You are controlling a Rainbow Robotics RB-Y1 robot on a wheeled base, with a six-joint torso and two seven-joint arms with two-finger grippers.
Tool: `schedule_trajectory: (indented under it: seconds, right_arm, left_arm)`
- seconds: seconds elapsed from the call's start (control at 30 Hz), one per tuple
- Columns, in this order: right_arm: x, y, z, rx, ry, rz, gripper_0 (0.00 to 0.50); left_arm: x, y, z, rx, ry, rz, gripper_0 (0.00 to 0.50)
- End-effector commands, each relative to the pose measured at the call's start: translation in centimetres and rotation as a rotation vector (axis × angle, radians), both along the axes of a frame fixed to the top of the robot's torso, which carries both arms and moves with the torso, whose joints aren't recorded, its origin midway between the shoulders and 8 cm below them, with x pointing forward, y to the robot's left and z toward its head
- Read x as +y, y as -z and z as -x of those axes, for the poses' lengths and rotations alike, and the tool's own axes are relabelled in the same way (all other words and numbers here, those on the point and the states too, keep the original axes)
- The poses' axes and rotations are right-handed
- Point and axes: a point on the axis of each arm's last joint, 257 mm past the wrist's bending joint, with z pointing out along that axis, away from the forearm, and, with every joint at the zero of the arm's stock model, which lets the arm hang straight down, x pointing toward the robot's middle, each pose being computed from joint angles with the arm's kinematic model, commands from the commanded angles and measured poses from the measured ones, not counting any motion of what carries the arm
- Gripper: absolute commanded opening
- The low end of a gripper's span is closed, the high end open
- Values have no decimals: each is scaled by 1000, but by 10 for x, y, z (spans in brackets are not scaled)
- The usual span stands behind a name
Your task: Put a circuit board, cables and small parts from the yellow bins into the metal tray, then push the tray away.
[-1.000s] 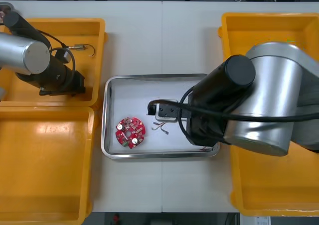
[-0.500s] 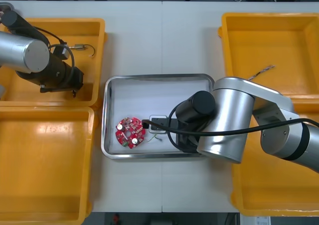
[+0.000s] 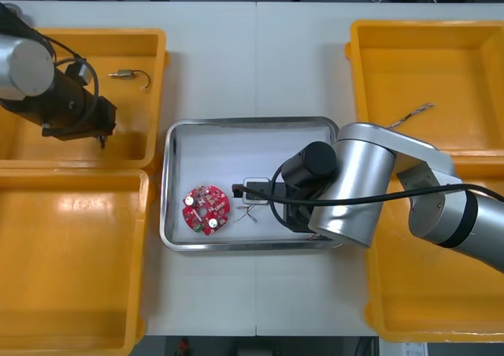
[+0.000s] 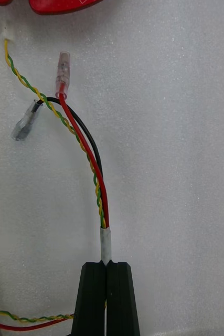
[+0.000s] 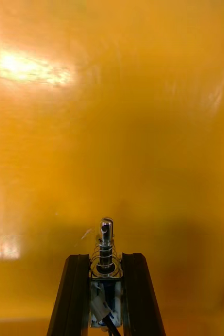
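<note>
My left gripper (image 3: 100,135) hangs over the far left yellow bin (image 3: 146,41), shut on a small metal part (image 5: 106,245) with a spring and pin that stands between the fingers (image 5: 75,283). My right gripper (image 3: 239,189) is low inside the metal tray (image 3: 244,122), shut on the white sleeve of a red and yellow cable (image 4: 83,142). The cable's loose ends (image 3: 250,213) lie on the white tray floor next to the round red circuit board (image 3: 206,209), whose edge (image 4: 59,5) lies just beyond the cable ends.
Another small metal part with a wire (image 3: 130,76) lies in the far left bin. A twisted blue and white cable (image 3: 409,118) rests in the far right bin (image 3: 425,64). Near bins (image 3: 71,293) (image 3: 425,301) flank the tray.
The left gripper closed on the small metal part and drew back to the left with it. The right arm swung down into the tray, bringing the cable beside the circuit board.
</note>
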Motion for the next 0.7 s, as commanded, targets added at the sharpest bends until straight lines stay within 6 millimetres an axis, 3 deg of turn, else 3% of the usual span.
schedule_trajectory:
  seconds: [0.03,0.07,0.1,0.43,0.7]
  right_arm:
    - [9,-1,0,-43,-49,14,373]
    - [9,-2,-2,-49,-46,15,468]
    - [8,-2,-2,-52,-44,15,496]
    - [10,-17,-2,-11,4,-22,500]
    - [4,-59,1,61,118,-78,500]
  left_arm:
    - [13,-69,-6,-90,84,-75,0]
    - [12,-76,-4,-94,82,-74,1]
    - [12,-79,-2,-93,82,-76,1]
    - [-14,-109,23,-88,77,-71,3]
    - [-52,-115,45,-81,104,-65,1]
